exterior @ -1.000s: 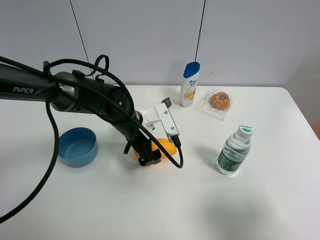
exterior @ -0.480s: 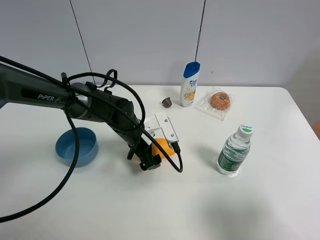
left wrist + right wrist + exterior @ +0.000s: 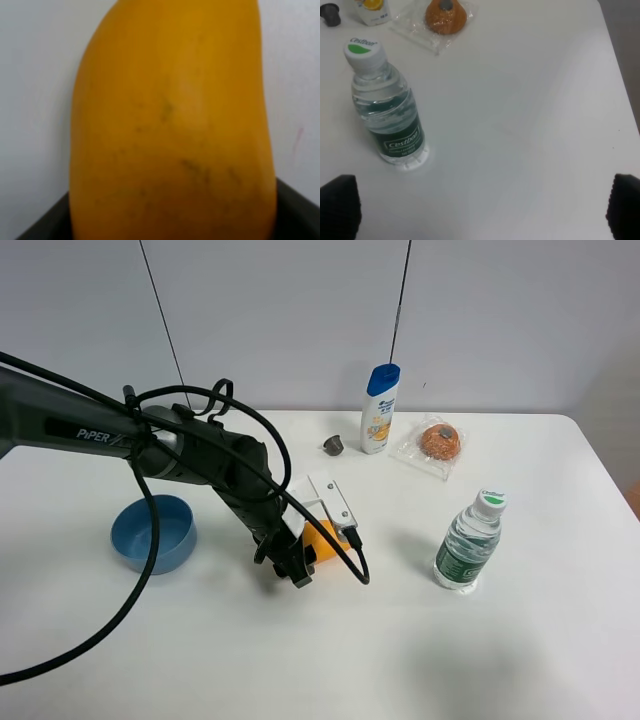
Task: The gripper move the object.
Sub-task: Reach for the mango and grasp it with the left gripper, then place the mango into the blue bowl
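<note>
White table [image 3: 300, 660] with rounded corners, plain pale grey wall [image 3: 280, 310] behind, two thin dark cords [image 3: 401, 300] hanging down it, soft even light

Two brand names can be read, one on an arm and one on a bottle.

White letters along the dark upper link of the left arm [image 3: 60, 420] spell "PiPER" in the exterior high view. In the right wrist view the water bottle [image 3: 387, 110] bears "cestbon" twice: in dark letters on its white cap [image 3: 364, 50] just above a green patch, and in white letters on its dark green label [image 3: 402, 141], with a line of finer print beneath that is too small to read. The print on the white shampoo bottle [image 3: 379, 410] with the blue cap is also too small to make out.
</note>
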`<state>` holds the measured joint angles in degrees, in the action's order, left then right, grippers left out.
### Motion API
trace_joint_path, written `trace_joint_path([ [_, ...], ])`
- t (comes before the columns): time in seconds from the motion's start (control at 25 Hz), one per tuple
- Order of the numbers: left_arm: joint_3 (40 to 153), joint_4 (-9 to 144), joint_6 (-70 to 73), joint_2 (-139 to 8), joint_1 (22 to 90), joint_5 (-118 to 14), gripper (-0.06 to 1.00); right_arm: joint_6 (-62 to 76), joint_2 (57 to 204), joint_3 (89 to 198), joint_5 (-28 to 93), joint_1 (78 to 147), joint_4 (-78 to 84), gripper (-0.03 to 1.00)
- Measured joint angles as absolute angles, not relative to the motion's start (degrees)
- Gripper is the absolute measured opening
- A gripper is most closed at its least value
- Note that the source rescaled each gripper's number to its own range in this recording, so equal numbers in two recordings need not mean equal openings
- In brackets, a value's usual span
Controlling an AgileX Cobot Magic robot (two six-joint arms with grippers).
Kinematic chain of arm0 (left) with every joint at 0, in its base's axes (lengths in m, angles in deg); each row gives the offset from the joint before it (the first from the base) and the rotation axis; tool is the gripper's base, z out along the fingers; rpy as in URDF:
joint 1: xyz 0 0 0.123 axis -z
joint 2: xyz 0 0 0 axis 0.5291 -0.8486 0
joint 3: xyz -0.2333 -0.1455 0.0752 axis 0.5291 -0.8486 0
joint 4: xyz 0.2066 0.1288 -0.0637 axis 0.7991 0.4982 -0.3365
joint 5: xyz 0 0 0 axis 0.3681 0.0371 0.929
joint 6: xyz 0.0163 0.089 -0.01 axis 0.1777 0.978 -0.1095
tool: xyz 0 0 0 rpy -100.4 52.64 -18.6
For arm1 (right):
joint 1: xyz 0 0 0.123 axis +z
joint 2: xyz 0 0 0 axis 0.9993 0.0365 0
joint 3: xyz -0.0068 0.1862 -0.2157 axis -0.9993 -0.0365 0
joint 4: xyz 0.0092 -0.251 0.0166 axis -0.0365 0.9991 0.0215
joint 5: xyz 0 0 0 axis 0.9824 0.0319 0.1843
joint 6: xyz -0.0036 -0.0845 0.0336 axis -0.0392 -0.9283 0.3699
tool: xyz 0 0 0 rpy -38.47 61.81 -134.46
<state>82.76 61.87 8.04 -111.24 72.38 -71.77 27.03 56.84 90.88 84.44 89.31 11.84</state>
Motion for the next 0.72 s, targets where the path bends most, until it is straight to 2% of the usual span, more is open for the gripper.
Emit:
trace_joint_path([
  [0.44,82.89,61.31,8.03,-106.36,72.38,-73.34,0.02,27.03,56.84,90.88,84.44,89.31,11.84,1.0],
  [0.72,82.89,61.4,5.09,-99.26,68.95,-73.67,0.02,27.03,56.84,90.88,84.44,89.31,11.84,1.0],
])
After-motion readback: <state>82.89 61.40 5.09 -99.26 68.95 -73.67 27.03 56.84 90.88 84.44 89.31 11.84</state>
